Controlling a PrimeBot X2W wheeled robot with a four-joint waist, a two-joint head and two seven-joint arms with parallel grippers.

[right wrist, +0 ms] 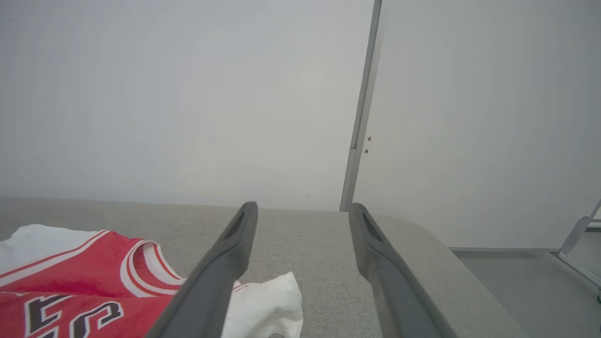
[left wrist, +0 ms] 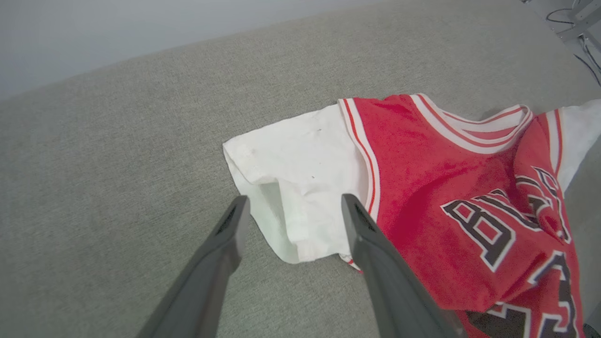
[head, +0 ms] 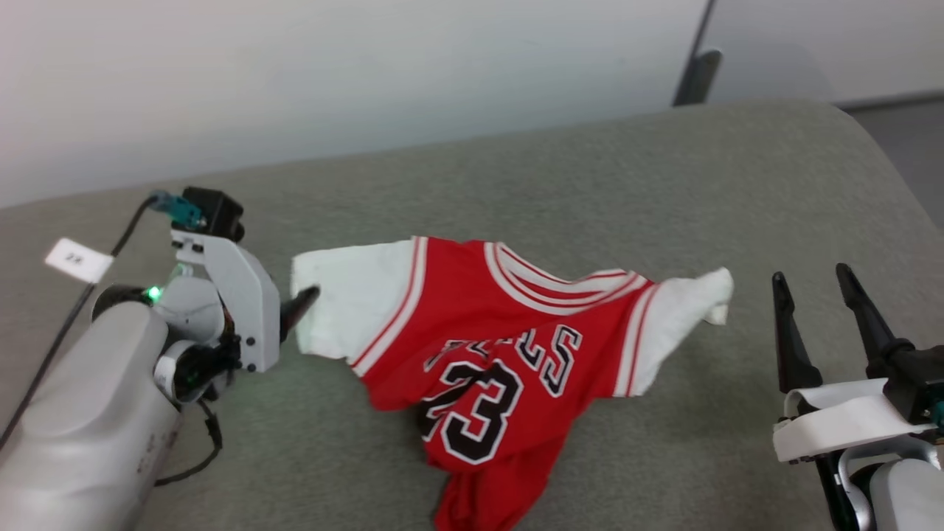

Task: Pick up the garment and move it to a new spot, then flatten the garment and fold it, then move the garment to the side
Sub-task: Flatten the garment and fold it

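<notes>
Jersey [head: 501,346] lies crumpled mid-cushion [head: 590,169] — not flattened or folded yet. Left gripper [left wrist: 291,202] gapes wide at the white sleeve [left wrist: 291,155], right gripper [head: 810,274] wide too — both empty

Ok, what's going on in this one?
A two-armed robot is dealing with a red basketball jersey with white short sleeves, lying rumpled on a grey fabric surface. Its left gripper is open, fingers either side of the end of one white sleeve, not yet closed on it. The right gripper hangs open beside the other sleeve, holding nothing.
</notes>
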